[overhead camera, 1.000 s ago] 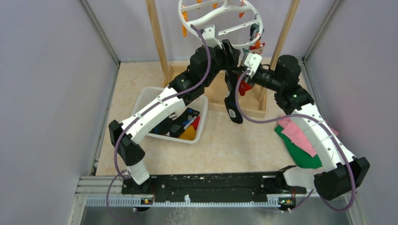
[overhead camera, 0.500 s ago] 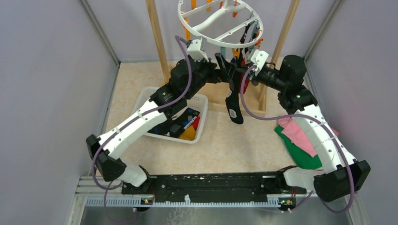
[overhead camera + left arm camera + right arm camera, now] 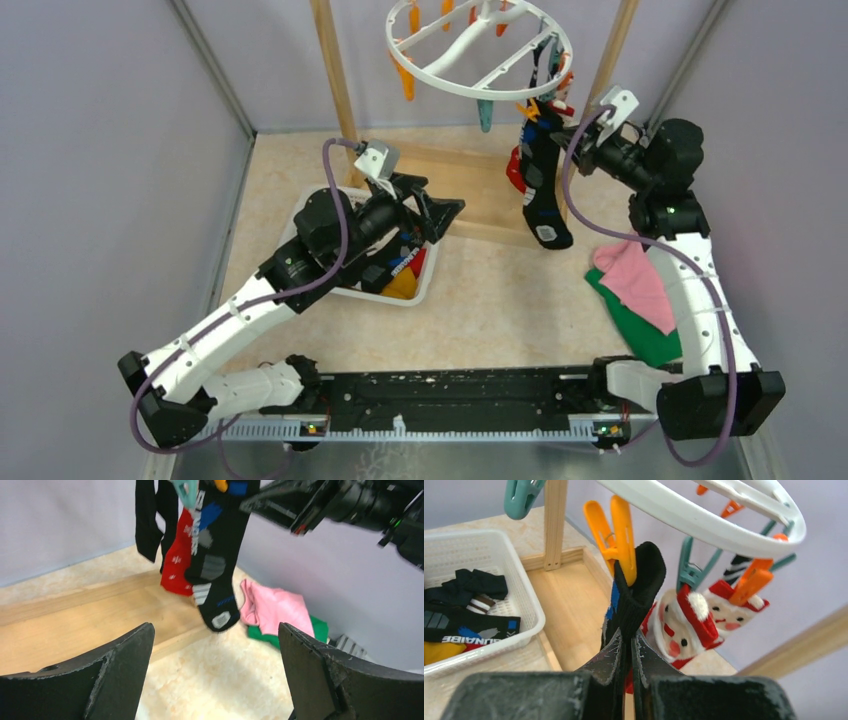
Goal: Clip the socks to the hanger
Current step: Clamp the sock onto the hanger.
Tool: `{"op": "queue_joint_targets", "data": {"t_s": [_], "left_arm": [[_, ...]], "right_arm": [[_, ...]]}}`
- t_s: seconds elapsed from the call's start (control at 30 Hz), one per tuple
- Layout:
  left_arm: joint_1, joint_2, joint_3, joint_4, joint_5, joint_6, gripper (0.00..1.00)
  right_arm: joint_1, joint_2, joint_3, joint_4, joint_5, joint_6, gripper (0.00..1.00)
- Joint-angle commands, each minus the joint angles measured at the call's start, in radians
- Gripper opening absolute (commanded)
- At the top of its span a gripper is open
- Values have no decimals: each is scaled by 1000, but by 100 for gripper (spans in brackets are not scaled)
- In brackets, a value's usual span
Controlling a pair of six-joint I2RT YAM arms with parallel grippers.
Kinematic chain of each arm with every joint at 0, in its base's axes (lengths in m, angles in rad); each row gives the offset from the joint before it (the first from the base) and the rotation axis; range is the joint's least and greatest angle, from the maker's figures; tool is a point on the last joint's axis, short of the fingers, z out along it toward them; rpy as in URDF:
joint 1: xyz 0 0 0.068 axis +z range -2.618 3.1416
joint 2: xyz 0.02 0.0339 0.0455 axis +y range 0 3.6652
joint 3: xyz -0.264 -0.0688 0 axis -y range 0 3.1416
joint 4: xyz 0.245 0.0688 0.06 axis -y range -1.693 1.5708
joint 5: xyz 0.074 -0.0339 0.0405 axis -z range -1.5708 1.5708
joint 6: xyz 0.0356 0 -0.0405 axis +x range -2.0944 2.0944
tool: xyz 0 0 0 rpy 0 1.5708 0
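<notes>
The white ring hanger [image 3: 425, 72] hangs at the back, its orange and teal pegs dangling. A black sock with blue and white marks [image 3: 543, 190] hangs from an orange peg [image 3: 616, 530] that grips its cuff [image 3: 641, 580]. My right gripper [image 3: 570, 135] is shut on that cuff just below the peg [image 3: 629, 640]. Red Santa socks [image 3: 689, 625] hang on pegs right behind it. My left gripper [image 3: 440, 215] is open and empty, high over the basket's far corner; its wrist view [image 3: 215, 640] looks at the hanging black sock [image 3: 220, 555].
A white mesh basket [image 3: 405, 300] at the left centre holds several more socks [image 3: 400, 270]. Wooden rack posts [image 3: 335, 80] and a wooden base [image 3: 480, 190] stand under the hanger. Pink [image 3: 635, 285] and green [image 3: 645, 335] cloths lie at the right.
My left gripper has left the hanger, moving to the front and left over the basket, jaws open. The ring and the black sock have swung right with my right gripper.
</notes>
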Motion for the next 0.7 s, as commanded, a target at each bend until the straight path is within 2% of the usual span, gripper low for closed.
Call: {"op": "queue_joint_targets", "data": {"t_s": [0.0,0.2,0.67], "left_arm": [[9,-37,-45,-76,-36,55,99],[11,-76,-109,-126,-104,44,99],[13,-142,-190,-153,-224,16,96]], "right_arm": [[-86,-3,30,59,-57,116,0],[-195,30,56,96,-91,156,0],[-239,176,172,142,-102,223,0]]}}
